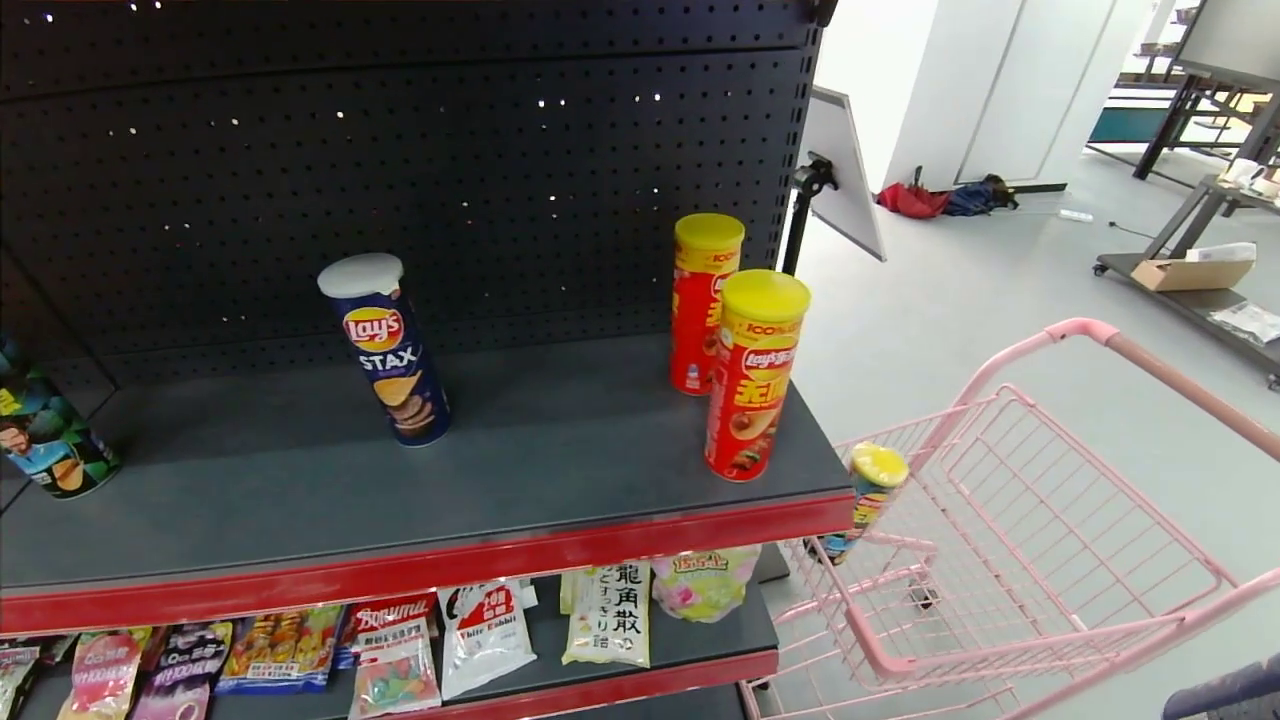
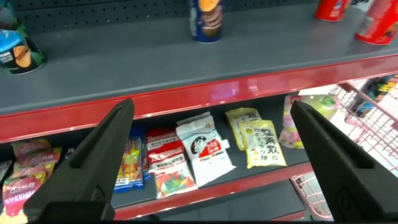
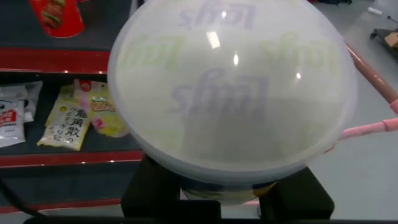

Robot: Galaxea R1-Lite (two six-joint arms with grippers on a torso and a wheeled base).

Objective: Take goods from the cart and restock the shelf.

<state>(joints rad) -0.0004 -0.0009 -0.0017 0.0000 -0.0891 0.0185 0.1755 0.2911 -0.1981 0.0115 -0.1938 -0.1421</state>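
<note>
My right gripper is shut on a chip can with a pale translucent lid, its dark fingers on either side of the can's body. It is held beside the pink cart. Another can with a yellow lid leans in the cart's front corner. On the dark shelf stand a blue can and two red cans with yellow lids. My left gripper is open and holds nothing, in front of the shelf's red edge.
A patterned can stands at the shelf's far left. Snack bags fill the lower shelf. Bare shelf lies between the blue can and the red cans. A whiteboard and trolleys stand on the floor behind.
</note>
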